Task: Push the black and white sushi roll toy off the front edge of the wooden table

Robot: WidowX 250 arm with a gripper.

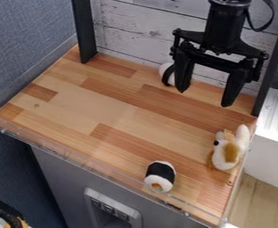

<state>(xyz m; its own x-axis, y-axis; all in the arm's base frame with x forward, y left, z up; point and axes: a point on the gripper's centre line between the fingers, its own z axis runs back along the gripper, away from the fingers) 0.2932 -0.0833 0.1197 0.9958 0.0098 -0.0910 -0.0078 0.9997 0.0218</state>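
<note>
Gripper (204,98) hangs above the far side of the bench (114,109), upper right in the view; its two fingers are spread wide, pinching nothing. Nearest thing to it is a rounded white toy with a black band (167,75); it sits on the bench by the plank wall (135,29), partly hidden from you behind one finger.

Handling, my read: light and probably soft, stuffed-toy sort; it should give under a squeeze, grip decently, little risk of breakage. Take it across the banded middle, fingers on opposite sides; the round ends could roll off your pads. You can't make out its full shape, so check how it lies; the wall behind may crowd a finger.

Sushi roll (160,177) near the front edge: stubby cylinder, matte black wrap, white ends, orange and green filling on the end facing you; looks like plush, you'd best hold it round the wrap. Toy animal (227,149) near the right-hand edge: fuzzy tan and white, dark eye, upright white tail; floppy, I'd guess, so you'd want the body, not the tail.

Bench is smooth striped wood blocks, tan to reddish; clear stiff rail (94,168) along its front; wall boards are whitewashed, grainy.
</note>
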